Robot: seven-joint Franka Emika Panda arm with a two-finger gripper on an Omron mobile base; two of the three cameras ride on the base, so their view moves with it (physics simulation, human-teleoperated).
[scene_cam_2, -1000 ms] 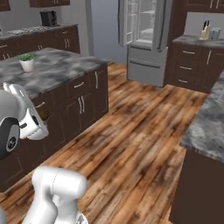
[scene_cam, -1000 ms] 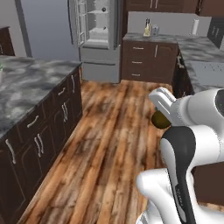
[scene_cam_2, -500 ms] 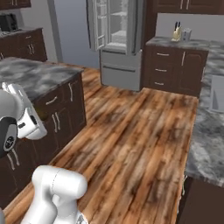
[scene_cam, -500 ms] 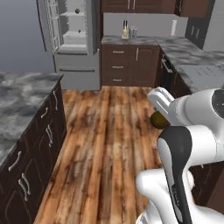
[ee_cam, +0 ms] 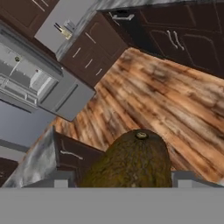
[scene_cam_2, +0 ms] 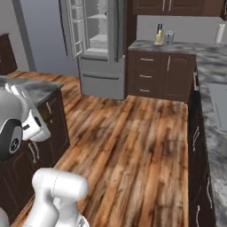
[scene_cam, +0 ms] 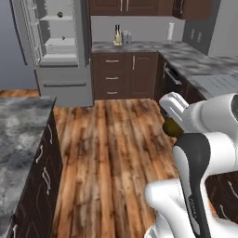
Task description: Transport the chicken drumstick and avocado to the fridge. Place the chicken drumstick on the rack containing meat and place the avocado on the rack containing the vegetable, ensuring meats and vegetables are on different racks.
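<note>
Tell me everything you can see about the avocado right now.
The olive-brown, egg-shaped avocado has rough, mottled skin with a yellowish sheen and a small pale stem scar at its far end. It sits lengthwise in the robot's hand, gripped between the two fingers, stem end pointing away from the hand. It hangs over the wooden floor, with nothing else touching it. From the left base view it peeks out as a dark lump beside the white wrist.

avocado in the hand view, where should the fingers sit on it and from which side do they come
Across the wide middle of the avocado, coming from its blunt end so the stem end points away from the hand. The gripper already straddles it so: the egg shape is fattest there, and the tapering stem end would likely slip.
</note>
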